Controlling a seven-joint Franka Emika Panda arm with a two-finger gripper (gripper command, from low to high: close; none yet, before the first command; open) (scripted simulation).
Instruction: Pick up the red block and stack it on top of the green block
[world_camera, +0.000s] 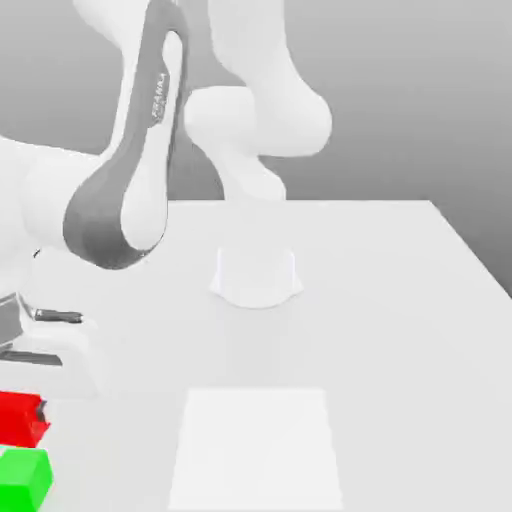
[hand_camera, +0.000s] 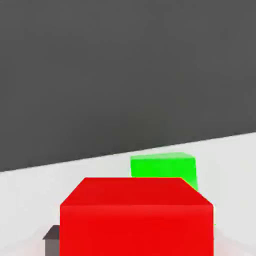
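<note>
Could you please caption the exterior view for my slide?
Franka arm's tool shut on the red block, just above the green block at the table's corner.

White table (world_camera: 400, 300), plain grey backdrop (world_camera: 420, 100), soft even light

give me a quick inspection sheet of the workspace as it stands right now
surface: white table, with a paler rectangular patch near its front edge.
job's things: red block at the exterior view's left edge, just above the green block in that view; not stacked. In the hand view the red block sits close to the camera with the green block behind it.
clutter: nothing seen.
grippers: gripper shut on red block; a dark finger shows beside the cube.
cables: nothing seen.
surroundings: plain grey backdrop; white arm base on the table.
</note>
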